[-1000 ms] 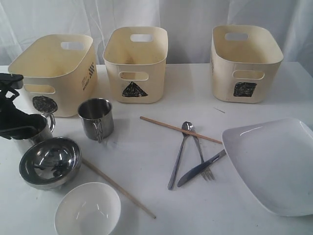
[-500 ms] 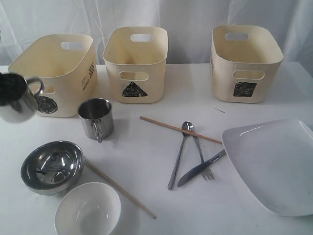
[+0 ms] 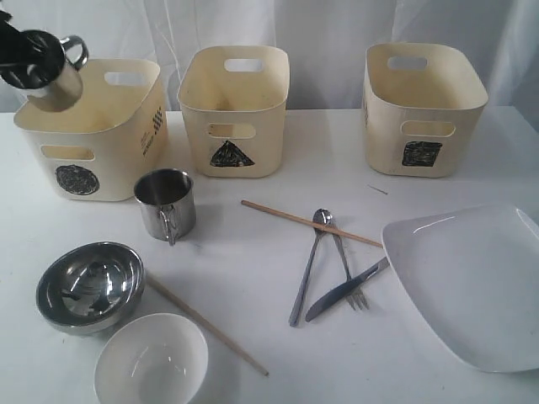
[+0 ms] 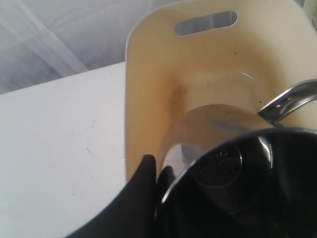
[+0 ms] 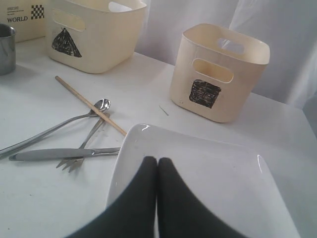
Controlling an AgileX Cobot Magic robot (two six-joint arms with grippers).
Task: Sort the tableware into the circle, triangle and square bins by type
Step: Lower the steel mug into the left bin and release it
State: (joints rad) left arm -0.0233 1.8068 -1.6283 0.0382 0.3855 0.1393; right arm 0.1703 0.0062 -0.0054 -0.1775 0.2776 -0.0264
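Note:
My left gripper [image 3: 24, 57] is shut on a steel mug [image 3: 59, 82], tilted in the air over the far left rim of the circle bin [image 3: 97, 126]. In the left wrist view the fingers [image 4: 148, 171] pinch the mug [image 4: 233, 168] by its wall above the bin [image 4: 148, 79]. My right gripper [image 5: 157, 161] is shut on nothing, well above the table, short of the large white plate [image 5: 213, 168]. A second steel mug [image 3: 166, 204], a steel bowl [image 3: 88, 284], a white bowl [image 3: 152, 360], spoon [image 3: 307, 268], fork [image 3: 345, 268], knife [image 3: 345, 289] and two chopsticks [image 3: 310, 223] [image 3: 202, 322] lie on the table.
The triangle bin [image 3: 234, 109] and square bin [image 3: 421, 105] stand at the back, both showing nothing inside. The plate [image 3: 472, 282] lies at the right near the table's front edge. White curtains hang behind the bins.
My left gripper has lifted the steel mug from beside the steel bowl up and back, to above the circle bin. Everything else has stayed put.

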